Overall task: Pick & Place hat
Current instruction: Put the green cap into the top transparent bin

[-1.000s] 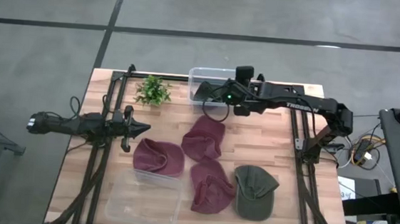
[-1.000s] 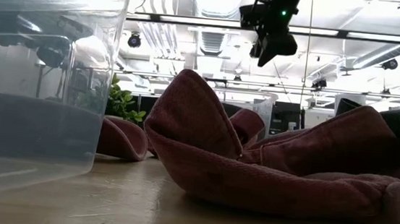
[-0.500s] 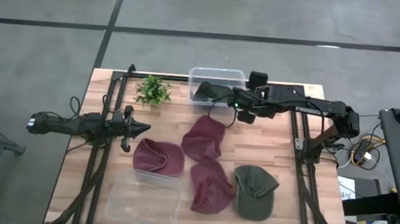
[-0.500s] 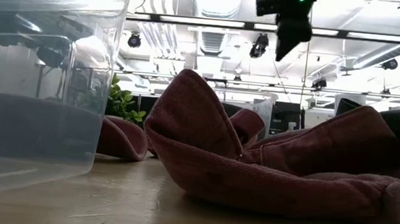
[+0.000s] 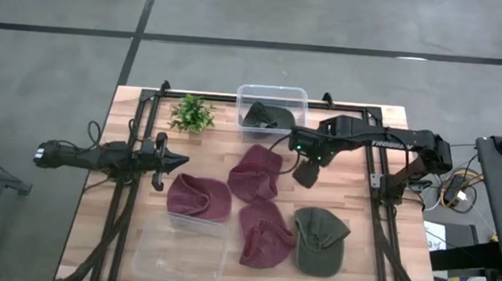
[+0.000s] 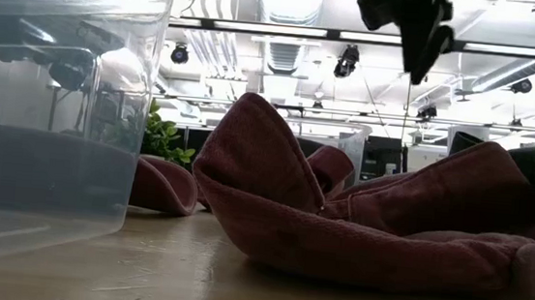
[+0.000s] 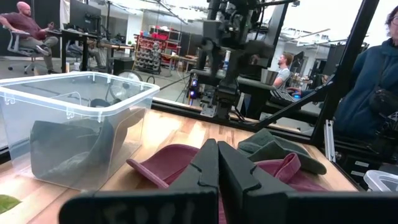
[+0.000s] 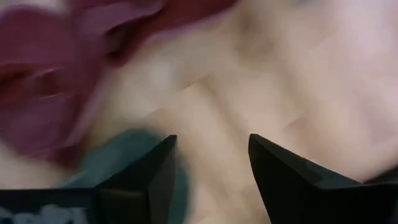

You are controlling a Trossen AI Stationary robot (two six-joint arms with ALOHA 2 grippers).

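Over the last second the right gripper (image 5: 307, 174) swung away from the far bin (image 5: 273, 93), which now holds one green hat (image 5: 266, 117), fingers apart and empty. The loose green hat (image 5: 318, 241) lay nearer and rightward. Three maroon hats (image 5: 255, 174), two bins. The left gripper (image 5: 180, 161) waited pinched shut at left.

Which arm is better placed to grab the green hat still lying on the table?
Right. The right gripper hangs open above the boards close to the green hat, while the left gripper sits shut at the table's left side.
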